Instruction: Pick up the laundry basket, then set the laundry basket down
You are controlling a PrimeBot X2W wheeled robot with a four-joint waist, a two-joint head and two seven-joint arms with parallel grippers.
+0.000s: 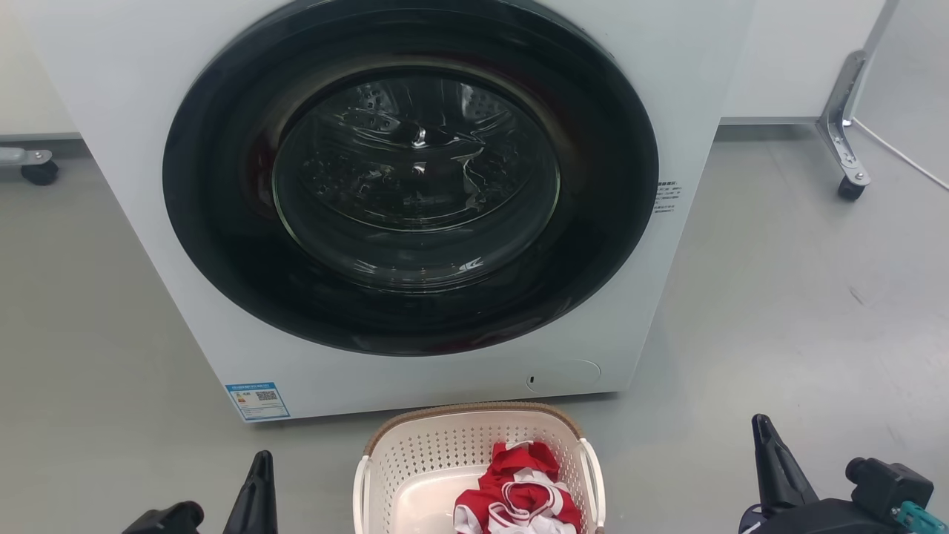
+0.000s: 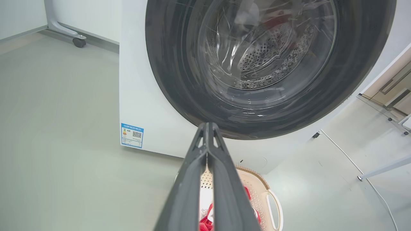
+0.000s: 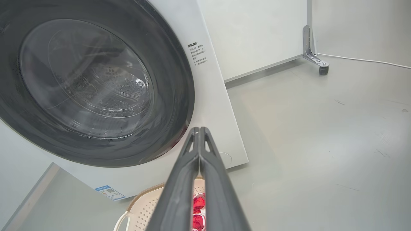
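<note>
The laundry basket point(image 1: 437, 452), cream-white and perforated with a brown rim and white side handles, stands on the floor just in front of the washing machine, holding a red and white garment point(image 1: 519, 489). My left gripper point(image 1: 259, 463) is at the lower left, apart from the basket's left handle, its fingers pressed together with nothing between them. At the lower right, my right gripper point(image 1: 764, 430) is also shut and empty, well clear of the basket's right handle. In the wrist views the basket point(image 2: 257, 189) point(image 3: 144, 205) lies below the closed fingertips point(image 2: 208, 126) point(image 3: 199, 131).
A white front-loading washing machine point(image 1: 148, 148) with a closed dark round door point(image 1: 411, 178) stands directly behind the basket. A metal leg on a caster point(image 1: 849, 182) and a white cable are at the far right, another caster point(image 1: 37, 172) at the far left. Grey floor lies on both sides.
</note>
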